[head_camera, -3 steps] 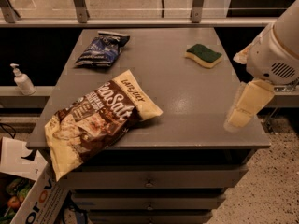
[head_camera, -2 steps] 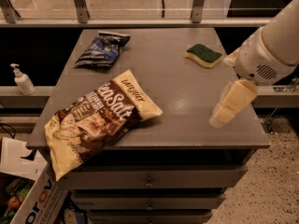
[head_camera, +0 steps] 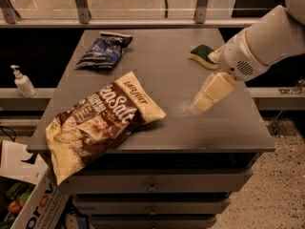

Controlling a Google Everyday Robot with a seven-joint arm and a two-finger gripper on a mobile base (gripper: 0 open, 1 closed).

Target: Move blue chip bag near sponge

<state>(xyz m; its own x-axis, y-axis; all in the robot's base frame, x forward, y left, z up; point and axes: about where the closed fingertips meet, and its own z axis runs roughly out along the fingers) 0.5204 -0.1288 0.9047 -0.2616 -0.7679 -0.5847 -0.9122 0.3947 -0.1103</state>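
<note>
The blue chip bag (head_camera: 104,51) lies flat at the far left of the grey table (head_camera: 167,61). The sponge (head_camera: 201,54), green on top with a yellow edge, lies at the far right of the table, and my arm covers its right end. My gripper (head_camera: 206,97) is cream-coloured and hangs from the white arm over the right middle of the table. It is just in front of the sponge, far to the right of the blue bag, and holds nothing that I can see.
A large brown and cream "Sea Salt" bag (head_camera: 97,125) lies at the table's front left and overhangs the edge. A soap pump bottle (head_camera: 22,82) stands on a ledge at the left. A cardboard box (head_camera: 40,206) sits on the floor at lower left. Drawers (head_camera: 152,187) are under the tabletop.
My arm and gripper have moved left and further in over the table, from the right edge toward the middle, and now cover the sponge's right end. The bags and sponge have not moved.
</note>
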